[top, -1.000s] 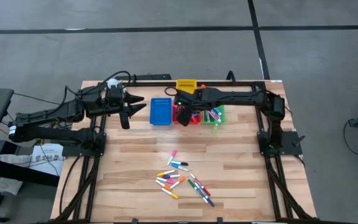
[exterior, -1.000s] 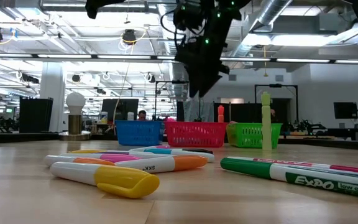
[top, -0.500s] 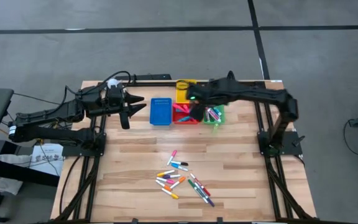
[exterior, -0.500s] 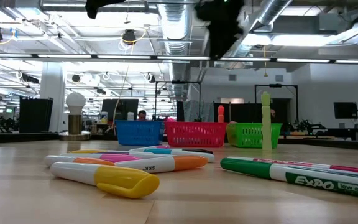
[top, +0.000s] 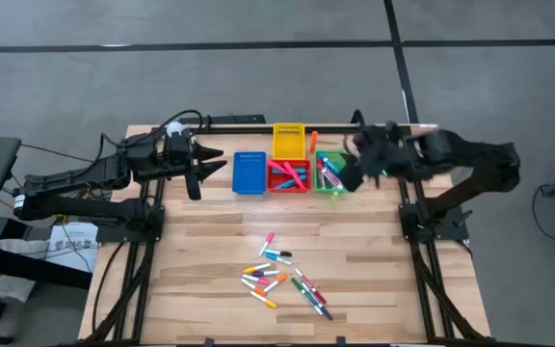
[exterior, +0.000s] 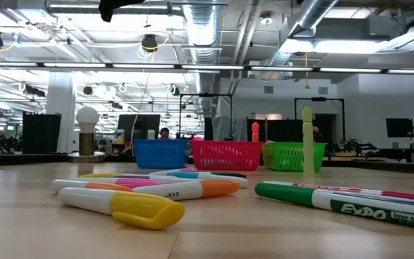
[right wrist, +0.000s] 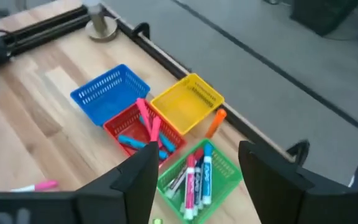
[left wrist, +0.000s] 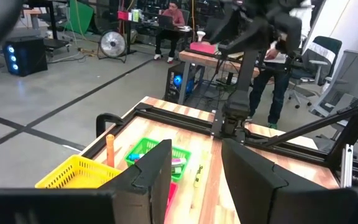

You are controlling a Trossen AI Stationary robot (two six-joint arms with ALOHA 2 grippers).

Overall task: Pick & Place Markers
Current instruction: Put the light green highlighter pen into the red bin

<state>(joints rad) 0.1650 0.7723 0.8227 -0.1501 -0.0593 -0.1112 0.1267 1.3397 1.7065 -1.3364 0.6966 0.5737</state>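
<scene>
Multicoloured markers (top: pixel 282 282) lying scattered in the lower centre of the high view, on the wooden table (top: pixel 200 260), well apart from both arms. Filling the foreground of the low view too, with a yellow-capped marker (exterior: pixel 124 206) nearest the lens and a green one (exterior: pixel 322 201) at lower right. More markers resting inside the red bin (top: pixel 290 176) and the green bin (top: pixel 330 176) in the upper centre of the high view; a blue bin (top: pixel 250 173) and a yellow bin (top: pixel 289 141) sitting beside them. One orange marker (top: pixel 313 142) standing upright just beside the yellow bin.

Hovering at upper right of the high view, just right of the green bin: right gripper (top: pixel 351 175), fingers (right wrist: pixel 143 169) about half open, holding nothing, touching nothing, looking down on the four bins in its wrist view.

Waiting at upper left, just left of the blue bin: left gripper (top: pixel 203 168), fingers (left wrist: pixel 156 168) parted with a clear gap between them, nothing held.
</scene>
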